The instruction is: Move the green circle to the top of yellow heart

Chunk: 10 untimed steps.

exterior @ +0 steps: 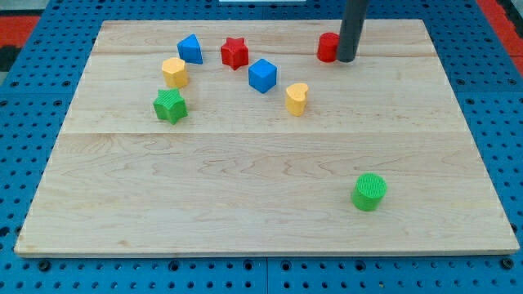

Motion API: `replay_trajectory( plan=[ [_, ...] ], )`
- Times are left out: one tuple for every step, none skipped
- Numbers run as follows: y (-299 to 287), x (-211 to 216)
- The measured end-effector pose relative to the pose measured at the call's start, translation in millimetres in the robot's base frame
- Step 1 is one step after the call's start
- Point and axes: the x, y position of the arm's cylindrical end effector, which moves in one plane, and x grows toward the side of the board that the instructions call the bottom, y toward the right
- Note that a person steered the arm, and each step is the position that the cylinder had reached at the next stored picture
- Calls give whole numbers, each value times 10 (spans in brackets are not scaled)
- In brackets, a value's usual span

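Near the view's top, my tip (346, 60) touches the red block (328, 47), well apart from the green circle (369, 192); no claw shows.

No legible text, label, brand, number or sign appears on the table (270, 220), on any of the coloured blocks, or on the rod.

Single view only: looks down at a slant from beyond the pale wooden board's (270, 163) bottom edge, facing its top edge, fairly close, whole board framed.
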Motion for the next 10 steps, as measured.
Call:
replay_trajectory(
  plan=[
    [371, 790],
    [913, 1934],
    [697, 3016],
    [195, 3278],
    [81, 2851],
    [195, 2549],
    [198, 2425],
    [-91, 2859],
    [-543, 2372],
    [-165, 2094]
  ],
)
